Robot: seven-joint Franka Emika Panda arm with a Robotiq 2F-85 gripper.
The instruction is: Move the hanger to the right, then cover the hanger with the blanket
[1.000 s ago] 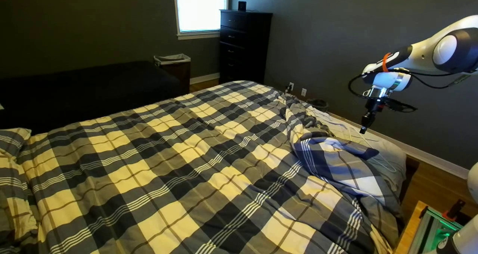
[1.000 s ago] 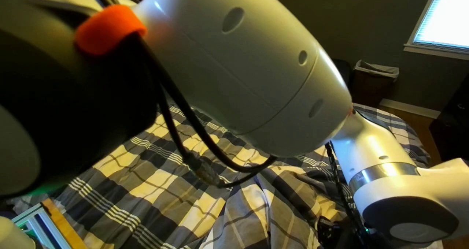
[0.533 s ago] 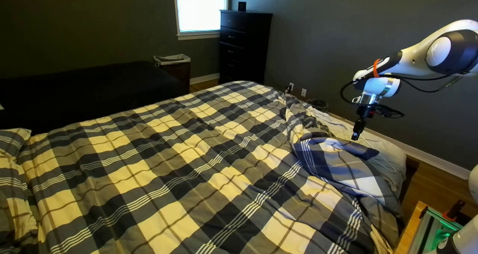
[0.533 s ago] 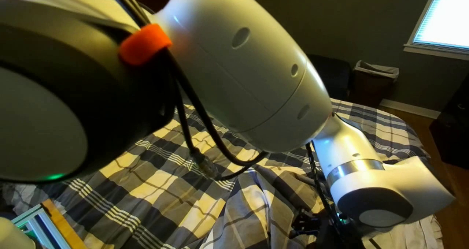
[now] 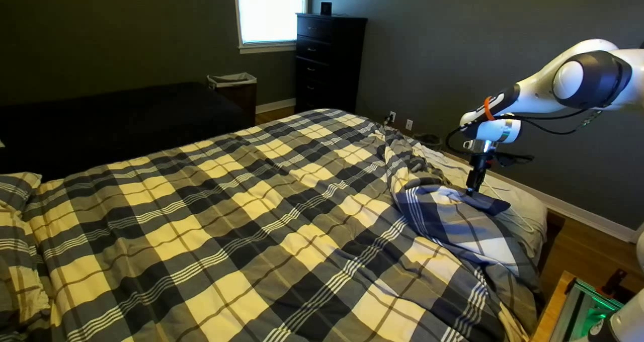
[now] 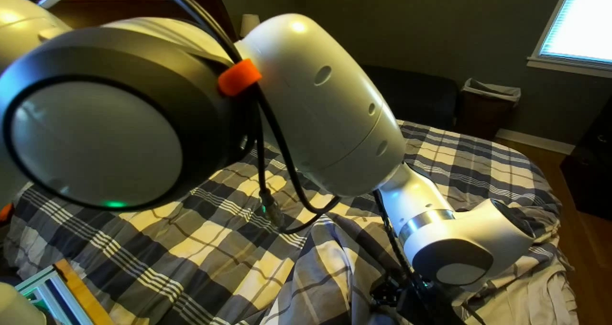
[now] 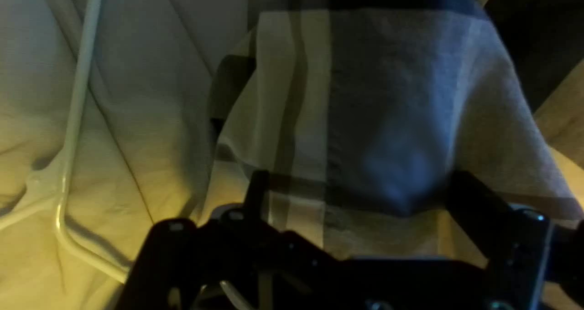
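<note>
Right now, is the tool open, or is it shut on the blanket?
Open: in the wrist view, the tool has its fingers wide apart, with the blanket showing between them.

Bedroom, so a home. Bed (image 5: 533, 208) under a big plaid blanket (image 5: 241, 206), plaid pillows (image 5: 17, 188) at the near left in an exterior view. At the far side: tall dark chest of drawers (image 5: 329, 60), lined hamper (image 5: 241, 93), window (image 5: 271, 10) with blinds (image 6: 581, 28). In an exterior view: wooden headboard (image 6: 124, 5), white lampshade (image 6: 249, 25).

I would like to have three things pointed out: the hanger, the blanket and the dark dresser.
Hanger (image 7: 74, 127), in the wrist view: one straight side.
Blanket (image 5: 246, 196), in an exterior view: its checked top.
Dark dresser (image 5: 322, 63), in an exterior view: its drawer fronts.
</note>
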